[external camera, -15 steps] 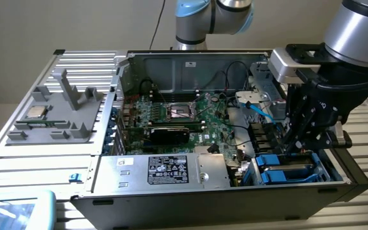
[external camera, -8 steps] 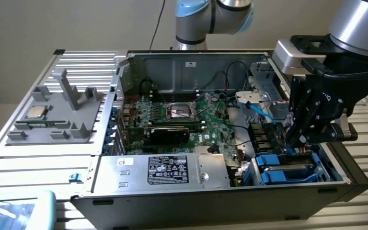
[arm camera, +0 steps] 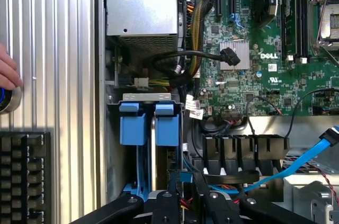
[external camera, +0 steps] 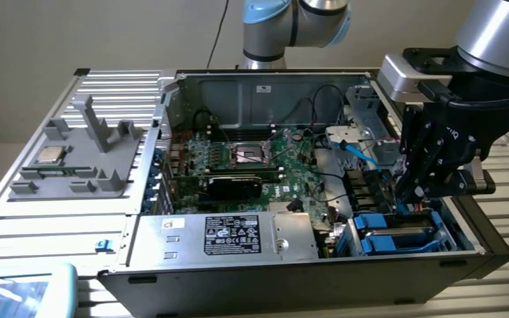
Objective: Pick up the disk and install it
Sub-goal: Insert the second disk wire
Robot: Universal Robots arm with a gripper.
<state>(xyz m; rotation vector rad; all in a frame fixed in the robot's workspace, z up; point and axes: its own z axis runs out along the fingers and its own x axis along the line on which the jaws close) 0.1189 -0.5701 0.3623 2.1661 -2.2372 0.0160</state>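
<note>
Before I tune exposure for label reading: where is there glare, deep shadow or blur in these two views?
Exterior view: the ribbed panel reflects bright light near washout; the arm is nearly black; the supply label is too soft to read. Wrist view: even light, the board sharp, the ribbed surface bright; the pincer links are dark and soft.

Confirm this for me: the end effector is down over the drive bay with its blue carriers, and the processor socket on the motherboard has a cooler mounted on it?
Not quite. The processor socket is bare, with no cooler mounted, as the exterior view shows. The end effector is indeed over the drive bay's blue carriers.
</note>
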